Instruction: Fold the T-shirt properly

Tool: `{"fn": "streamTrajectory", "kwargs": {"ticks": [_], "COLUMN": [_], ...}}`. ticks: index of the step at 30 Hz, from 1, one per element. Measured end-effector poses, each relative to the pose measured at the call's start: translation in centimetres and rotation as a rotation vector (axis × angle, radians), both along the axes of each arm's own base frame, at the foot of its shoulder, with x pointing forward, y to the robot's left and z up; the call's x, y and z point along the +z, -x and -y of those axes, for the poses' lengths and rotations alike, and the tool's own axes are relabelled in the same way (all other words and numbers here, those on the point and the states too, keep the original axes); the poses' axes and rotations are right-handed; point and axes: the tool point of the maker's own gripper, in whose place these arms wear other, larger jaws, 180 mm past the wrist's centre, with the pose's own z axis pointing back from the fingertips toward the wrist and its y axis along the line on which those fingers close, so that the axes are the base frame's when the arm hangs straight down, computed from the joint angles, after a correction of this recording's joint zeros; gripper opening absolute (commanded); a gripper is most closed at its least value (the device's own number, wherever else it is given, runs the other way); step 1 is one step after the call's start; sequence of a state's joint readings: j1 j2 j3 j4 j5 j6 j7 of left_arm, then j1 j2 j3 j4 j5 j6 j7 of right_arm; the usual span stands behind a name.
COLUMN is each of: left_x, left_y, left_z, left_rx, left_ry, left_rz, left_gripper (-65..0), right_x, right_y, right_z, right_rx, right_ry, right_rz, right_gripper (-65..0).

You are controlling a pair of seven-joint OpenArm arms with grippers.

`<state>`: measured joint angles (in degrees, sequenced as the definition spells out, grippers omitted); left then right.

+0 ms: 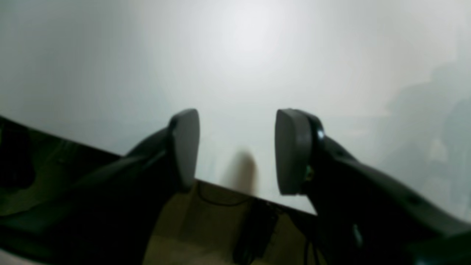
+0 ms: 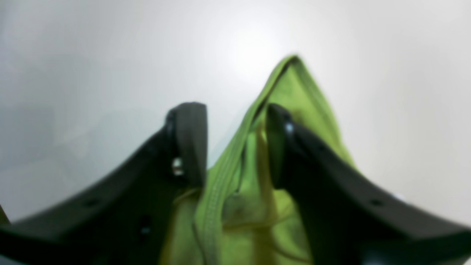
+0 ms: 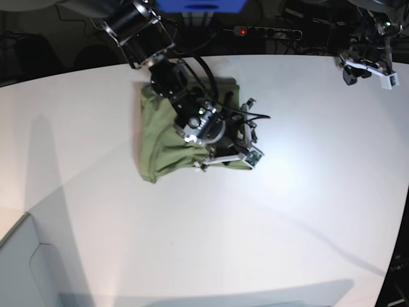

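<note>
- Two arms show in the top view, and they are far apart.
- The T-shirt (image 3: 160,137) lies bunched up on the white table (image 3: 300,211), near the far edge.
- The right gripper (image 3: 238,148) sits over the near side of the cloth.
- Up close, its two fingers (image 2: 189,141) stand apart, and a raised fold of the green T-shirt (image 2: 294,95) pokes up between them, beside one finger.
- That picture is blurry, so it may not be pinching the cloth at all.
- The left gripper (image 3: 367,64) hangs high at the far corner of the table, well away from the shirt.
- Its pads (image 1: 186,147) are wide apart with nothing between them.
</note>
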<state>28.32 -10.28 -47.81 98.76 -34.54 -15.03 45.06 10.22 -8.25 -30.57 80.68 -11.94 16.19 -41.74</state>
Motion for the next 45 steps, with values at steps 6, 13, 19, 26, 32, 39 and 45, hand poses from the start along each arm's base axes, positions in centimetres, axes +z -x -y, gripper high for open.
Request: {"fn": "streamTrajectory", "kwargs": {"ticks": [6,13,19,26,32,39,45], "left_x": [0.0,0.0,0.0,0.1,0.1,0.1,0.0], "left_y": [0.0,0.0,-0.1,-0.1,-0.1,0.0,0.5], "left_z": [0.0,0.0,0.0,0.1,0.1,0.1,0.0], "left_rx": [0.0,0.0,0.0,-0.003,-0.003,-0.001,-0.001], "left_ry": [0.0,0.0,0.0,0.001,0.001,0.0,-0.003], "left_rz": [0.001,0.001,0.002,0.004,0.004,0.004,-0.008], "left_gripper": [-33.3,-33.3,-33.3,-33.3,-33.3,-33.3,-33.3], "right_x": [-0.2,0.2,3.6,2.8,2.6,1.6,2.1], "right_y": [0.1,-0.4,-2.0,-2.0,-1.8,-2.0,-3.3], "right_z": [0.0,0.7,3.3,5.7,5.6,3.3,4.2], "right_rx": [0.0,-0.036,-0.152,-0.245,-0.264,-0.27,-0.331], "right_ry": [0.003,-0.02,-0.098,-0.131,-0.204,-0.401,-0.476], "right_rz": [-0.004,-0.005,0.067,0.05,0.075,-0.003,0.016], "right_gripper": [-58.3,-64.7,-64.7,-64.7,-64.7,-64.8,-64.8]}}
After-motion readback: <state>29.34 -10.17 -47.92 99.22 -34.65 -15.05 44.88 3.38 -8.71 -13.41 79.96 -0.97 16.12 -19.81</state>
